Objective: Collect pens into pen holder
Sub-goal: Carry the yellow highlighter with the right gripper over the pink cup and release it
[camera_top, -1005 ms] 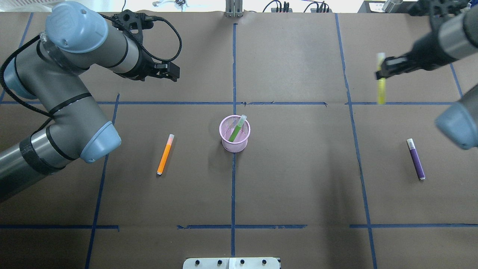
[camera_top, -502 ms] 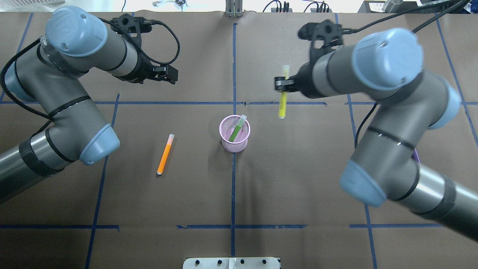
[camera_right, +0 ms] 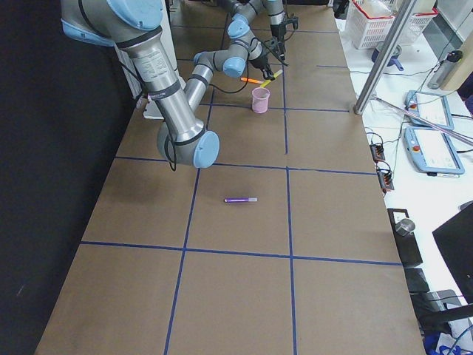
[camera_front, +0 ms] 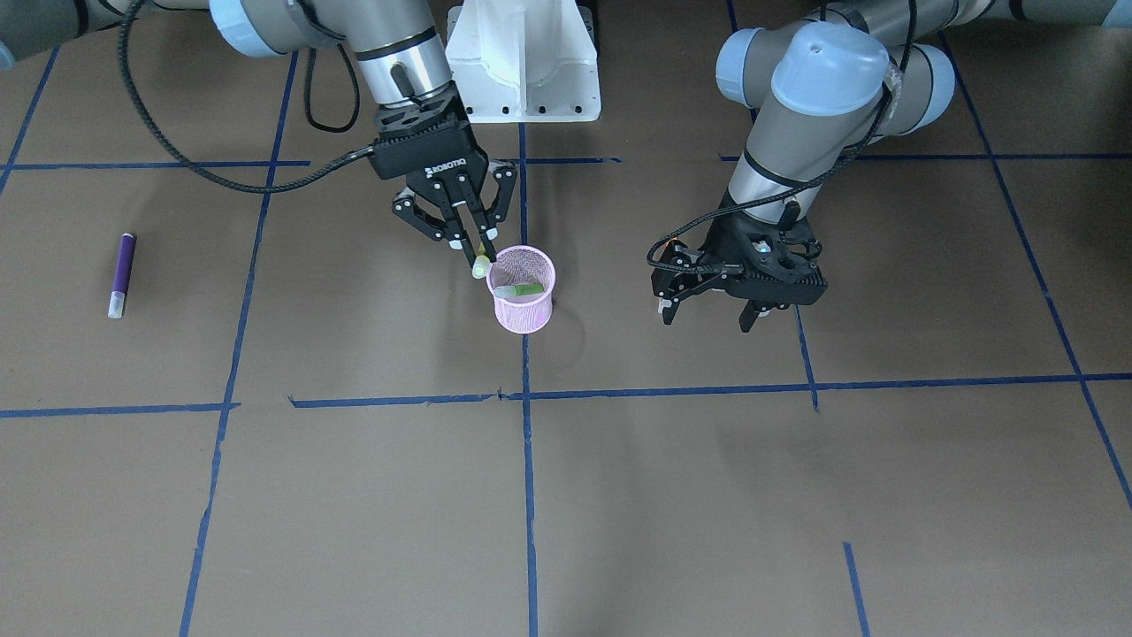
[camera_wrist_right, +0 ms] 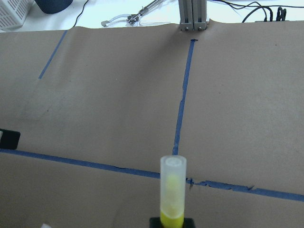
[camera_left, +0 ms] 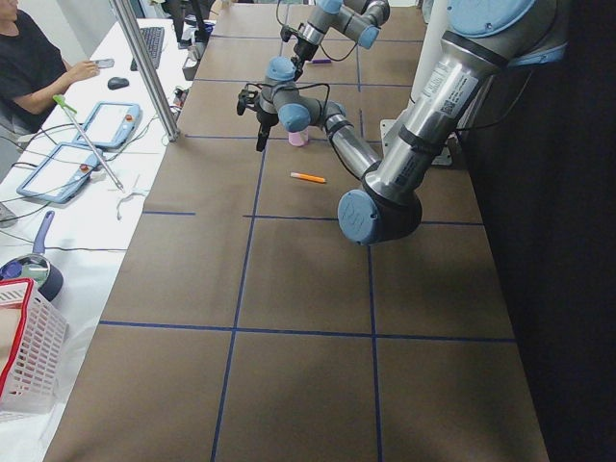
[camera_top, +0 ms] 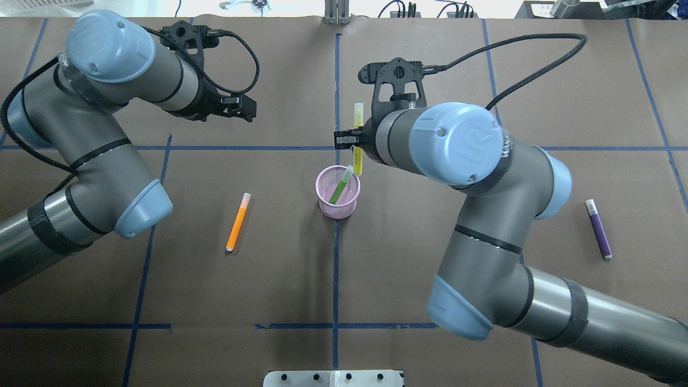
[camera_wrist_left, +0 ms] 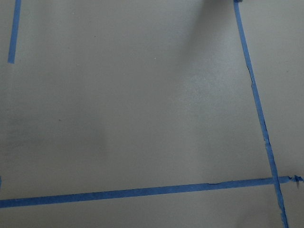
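Pen holder [camera_top: 337, 207] shared by overhead, front-facing and both distant end views; left wrist camera close above table [camera_wrist_left: 142, 118].

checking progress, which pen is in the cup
The green pen leans inside the pink cup; orange pen and purple pen lie outside, yellow pen is held aloft.

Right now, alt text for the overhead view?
The right gripper holds a yellow pen by the rim of the pink pen holder, which contains a green pen. An orange pen lies left of it, a purple pen far right; the left gripper hangs open.
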Tool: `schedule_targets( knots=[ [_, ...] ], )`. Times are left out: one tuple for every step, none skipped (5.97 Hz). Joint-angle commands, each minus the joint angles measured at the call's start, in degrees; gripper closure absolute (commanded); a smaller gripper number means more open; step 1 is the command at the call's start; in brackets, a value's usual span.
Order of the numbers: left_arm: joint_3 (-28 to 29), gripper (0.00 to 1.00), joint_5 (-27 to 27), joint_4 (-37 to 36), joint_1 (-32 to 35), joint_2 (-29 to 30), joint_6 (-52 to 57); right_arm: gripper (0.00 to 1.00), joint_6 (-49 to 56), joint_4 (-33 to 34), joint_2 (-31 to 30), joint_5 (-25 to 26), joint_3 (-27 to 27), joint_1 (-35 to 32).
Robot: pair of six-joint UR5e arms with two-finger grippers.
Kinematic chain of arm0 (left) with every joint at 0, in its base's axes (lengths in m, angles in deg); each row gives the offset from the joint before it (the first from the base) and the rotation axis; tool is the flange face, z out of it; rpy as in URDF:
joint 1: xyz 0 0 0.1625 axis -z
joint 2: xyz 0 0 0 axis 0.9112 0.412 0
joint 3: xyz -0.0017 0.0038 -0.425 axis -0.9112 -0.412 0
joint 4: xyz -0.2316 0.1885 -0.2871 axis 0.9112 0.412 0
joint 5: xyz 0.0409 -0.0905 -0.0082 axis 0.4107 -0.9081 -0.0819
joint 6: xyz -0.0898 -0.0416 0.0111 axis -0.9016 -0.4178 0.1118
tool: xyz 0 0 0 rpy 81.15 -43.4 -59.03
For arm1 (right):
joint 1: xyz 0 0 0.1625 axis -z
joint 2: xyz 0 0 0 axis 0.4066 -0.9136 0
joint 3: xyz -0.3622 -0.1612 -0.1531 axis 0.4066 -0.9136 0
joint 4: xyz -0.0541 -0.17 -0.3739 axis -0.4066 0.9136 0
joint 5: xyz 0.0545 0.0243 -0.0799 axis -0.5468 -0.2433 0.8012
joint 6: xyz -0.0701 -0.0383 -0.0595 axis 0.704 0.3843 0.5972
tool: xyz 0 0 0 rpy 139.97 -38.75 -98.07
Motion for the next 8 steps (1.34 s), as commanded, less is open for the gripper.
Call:
schedule_targets(
  knots=[
    [-0.03, 0.0, 0.18, -0.06, -0.01, 0.02, 0.0, 1.0, 3.75, 0.06, 1.92, 5.47, -2.63, 3.55],
    [-0.12, 0.0, 0.18, -0.06, -0.01, -0.07, 0.0, 0.98, 8.19, 0.32, 2.36, 8.71, -3.77, 5.13],
    [-0.12, 0.0, 0.18, -0.06, -0.01, -0.07, -0.09, 0.98, 12.33, 0.33, 2.54, 14.31, -4.56, 7.23],
    [-0.12, 0.0, 0.18, -0.06, -0.01, -0.07, 0.0, 0.98, 13.15, 0.33, 2.54, 14.8, -5.18, 7.43],
    [-0.12, 0.0, 0.18, -0.06, -0.01, -0.07, -0.09, 0.96, 15.07, 0.33, 2.45, 15.5, -6.06, 7.6],
    [-0.12, 0.0, 0.18, -0.06, -0.01, -0.07, -0.09, 0.93, 15.44, 0.15, 2.45, 17.6, -6.68, 8.91],
    [-0.12, 0.0, 0.18, -0.06, -0.01, -0.07, -0.09, 0.64, 15.53, 0.15, 2.54, 17.71, -6.59, 9.19],
    [-0.21, 0.0, 0.18, -0.06, -0.01, -0.07, -0.17, 0.53, 15.62, 0.15, 2.54, 17.71, -6.59, 9.28]
  ],
)
